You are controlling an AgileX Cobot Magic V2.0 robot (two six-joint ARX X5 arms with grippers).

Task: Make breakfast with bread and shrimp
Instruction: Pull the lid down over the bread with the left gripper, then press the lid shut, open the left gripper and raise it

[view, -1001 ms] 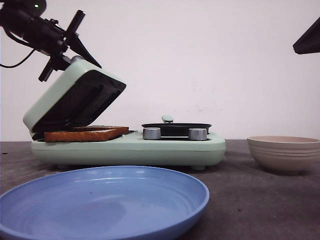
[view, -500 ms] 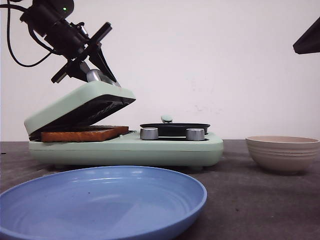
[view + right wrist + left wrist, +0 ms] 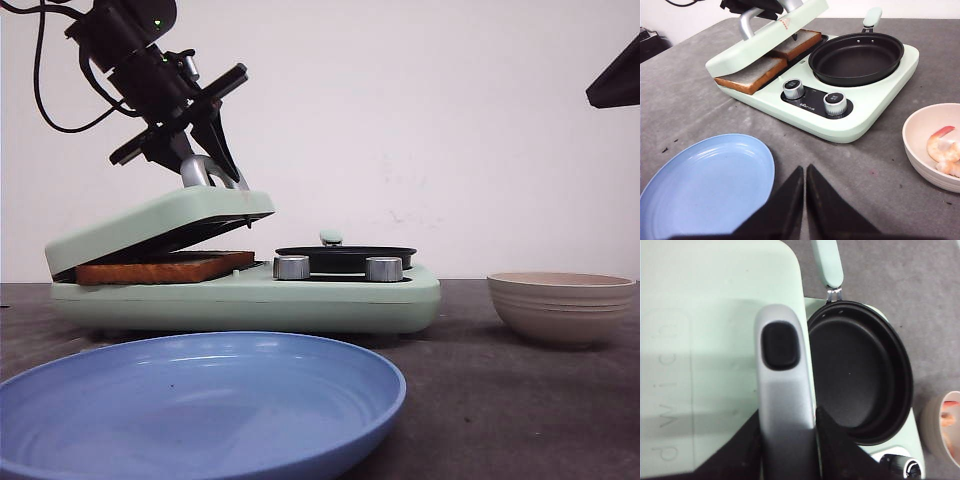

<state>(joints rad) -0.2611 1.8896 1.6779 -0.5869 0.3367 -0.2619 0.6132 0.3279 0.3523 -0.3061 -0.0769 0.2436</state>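
Bread [image 3: 754, 75]: two browned-crust slices, flat under the half-lowered sandwich-maker lid [image 3: 771, 36]. Shrimp [image 3: 943, 148]: pink-orange, in the beige bowl [image 3: 918, 155].

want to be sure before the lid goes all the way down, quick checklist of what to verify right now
1. Left gripper clamped on the lid handle: ok.
2. Both bread slices lying flat under the lid: ok.
3. Lid fully closed: not ok, a gap shows at the front.
4. Frying pan empty: ok.
5. Shrimp waiting in the beige bowl: ok.
6. Right gripper shut, away from the sandwich maker: ok.
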